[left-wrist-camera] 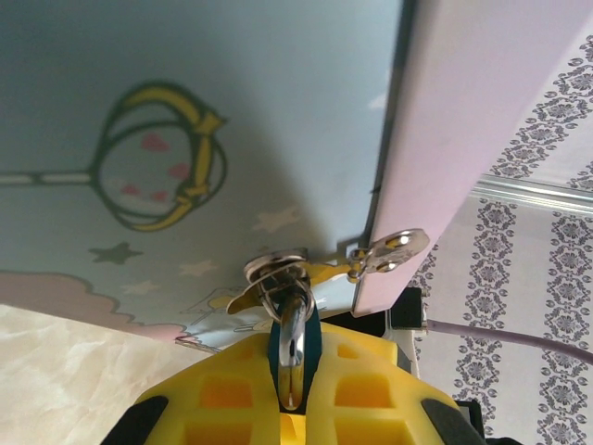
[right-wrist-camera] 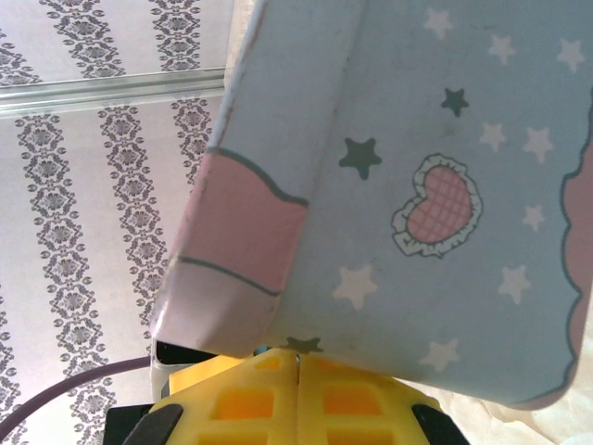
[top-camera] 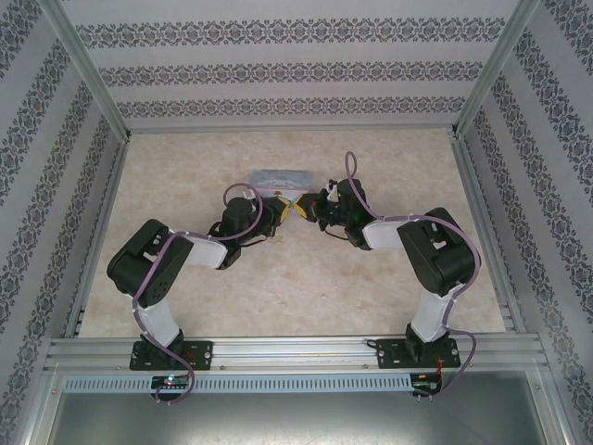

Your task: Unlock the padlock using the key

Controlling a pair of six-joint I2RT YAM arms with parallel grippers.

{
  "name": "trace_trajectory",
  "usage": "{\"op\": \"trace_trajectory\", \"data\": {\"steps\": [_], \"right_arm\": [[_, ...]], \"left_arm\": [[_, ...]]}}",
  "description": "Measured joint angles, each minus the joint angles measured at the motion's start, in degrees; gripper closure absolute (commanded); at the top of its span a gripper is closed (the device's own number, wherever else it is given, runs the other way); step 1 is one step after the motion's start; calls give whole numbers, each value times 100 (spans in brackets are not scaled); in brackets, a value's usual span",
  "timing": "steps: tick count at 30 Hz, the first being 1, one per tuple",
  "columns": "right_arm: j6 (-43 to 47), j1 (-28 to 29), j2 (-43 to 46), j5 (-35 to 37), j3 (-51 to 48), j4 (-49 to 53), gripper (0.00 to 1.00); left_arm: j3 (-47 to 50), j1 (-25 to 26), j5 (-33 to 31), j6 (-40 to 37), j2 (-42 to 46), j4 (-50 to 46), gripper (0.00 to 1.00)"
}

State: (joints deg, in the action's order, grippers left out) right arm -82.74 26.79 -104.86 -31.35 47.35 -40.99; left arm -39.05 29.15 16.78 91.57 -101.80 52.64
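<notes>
**Padlock gripped at the tin's hasp**

Left wrist view, lower centre: the left gripper [left-wrist-camera: 293, 400] is clamped on the tiny blue-bodied padlock [left-wrist-camera: 313, 341]. The padlock's silvery shackle reaches up into the metal hasp [left-wrist-camera: 278, 272] of the light-blue cartoon-printed tin [left-wrist-camera: 185, 93]. Right wrist view, bottom centre: the right gripper [right-wrist-camera: 298, 371] sits fully closed beneath the tin. Whether it holds the key cannot be told.

Padlock [left-wrist-camera: 312, 341]: one item, small. Blue body, thin silvery shackle [left-wrist-camera: 293, 366]. Body clamped between yellow jaws of left gripper [left-wrist-camera: 293, 413] and seen edge-on, with shackle end turned toward tin [left-wrist-camera: 232, 111]. Shackle passed through silvery clasp [left-wrist-camera: 276, 270] on tin's front, just below lid edge. Locked or unlocked: cannot be told.
</notes>
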Motion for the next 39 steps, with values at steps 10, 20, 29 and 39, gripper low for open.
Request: {"op": "trace_trajectory", "data": {"steps": [10,20,29,39], "right_arm": [[391,26,11,7,24,363,100],[17,33,-439,24,216,264,100],[4,-7,-439,50,66,136,82],[168,-4,-302,-66,-319,79,50]], "left_arm": [[0,13,81,-315,-17,-219,100],[-118,11,-39,-546,-372,-238,100],[-105,52,-20,-610,-581,61,100],[48,181,81,-741,-715,282,100]]}}
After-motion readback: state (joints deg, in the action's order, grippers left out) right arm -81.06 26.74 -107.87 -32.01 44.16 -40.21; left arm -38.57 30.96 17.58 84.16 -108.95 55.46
